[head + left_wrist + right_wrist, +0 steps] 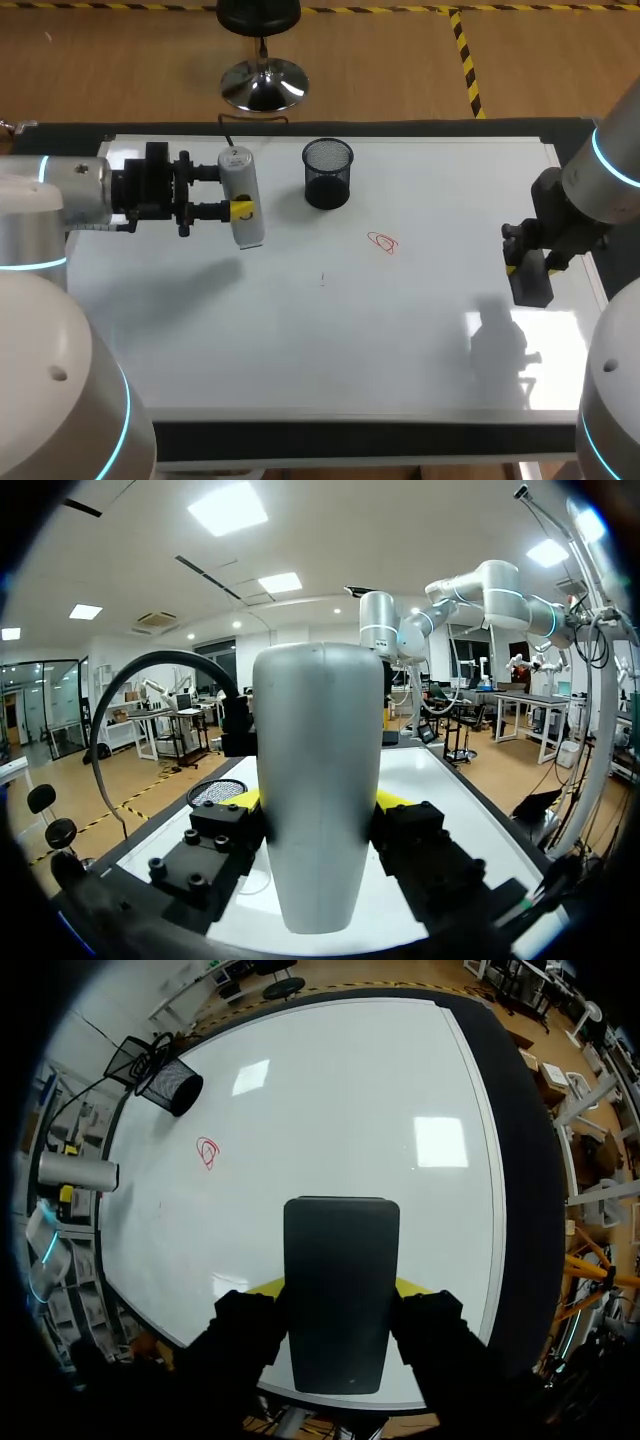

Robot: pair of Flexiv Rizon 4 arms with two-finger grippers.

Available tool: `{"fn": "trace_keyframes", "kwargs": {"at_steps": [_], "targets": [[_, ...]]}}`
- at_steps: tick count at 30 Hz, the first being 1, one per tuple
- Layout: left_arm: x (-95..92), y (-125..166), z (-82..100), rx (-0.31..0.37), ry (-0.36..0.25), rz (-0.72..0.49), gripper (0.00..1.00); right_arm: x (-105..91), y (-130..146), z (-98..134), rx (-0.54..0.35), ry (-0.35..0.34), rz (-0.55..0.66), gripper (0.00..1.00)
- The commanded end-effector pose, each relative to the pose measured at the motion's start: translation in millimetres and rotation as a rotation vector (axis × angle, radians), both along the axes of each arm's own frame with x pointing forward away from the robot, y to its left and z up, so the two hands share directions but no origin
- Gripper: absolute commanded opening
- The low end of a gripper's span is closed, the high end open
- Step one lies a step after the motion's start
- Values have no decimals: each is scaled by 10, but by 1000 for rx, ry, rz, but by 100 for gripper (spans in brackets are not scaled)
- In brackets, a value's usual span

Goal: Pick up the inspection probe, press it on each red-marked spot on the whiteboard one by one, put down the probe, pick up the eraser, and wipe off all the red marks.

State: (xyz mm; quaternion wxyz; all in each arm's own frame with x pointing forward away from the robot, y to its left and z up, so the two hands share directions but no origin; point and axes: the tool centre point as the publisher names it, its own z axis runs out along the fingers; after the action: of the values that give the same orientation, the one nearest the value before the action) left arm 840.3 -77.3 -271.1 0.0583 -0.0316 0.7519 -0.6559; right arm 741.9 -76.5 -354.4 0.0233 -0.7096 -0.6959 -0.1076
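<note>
the left gripper [232, 190] was closed on the grey probe [241, 200], holding it upright above the whiteboard [300, 340] near its far left corner, beside a black mesh cup [328, 173] at the far edge. the right gripper [528, 262] gripped the black eraser [531, 282] between its fingers by the right edge. one red mark [383, 243] lay unwiped near the board's middle, towards the far side, well apart from both tools. both pick-ups looked done; whether the probe had pressed the mark could not be told, and the probe's put-down and all the wiping seemed left to do.
</note>
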Motion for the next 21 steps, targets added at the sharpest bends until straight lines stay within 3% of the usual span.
{"fn": "trace_keyframes", "kwargs": {"at_steps": [1,9,21], "targets": [[-13,-4,10,-1,-3,4,0,40,74,-27,-4,0,2,0],[-13,-4,10,-1,-3,4,0,148,420,-75,-3,-6,44,0],[-13,-4,10,-1,-3,4,0,270,947,-38,-89,-24,75,0]]}}
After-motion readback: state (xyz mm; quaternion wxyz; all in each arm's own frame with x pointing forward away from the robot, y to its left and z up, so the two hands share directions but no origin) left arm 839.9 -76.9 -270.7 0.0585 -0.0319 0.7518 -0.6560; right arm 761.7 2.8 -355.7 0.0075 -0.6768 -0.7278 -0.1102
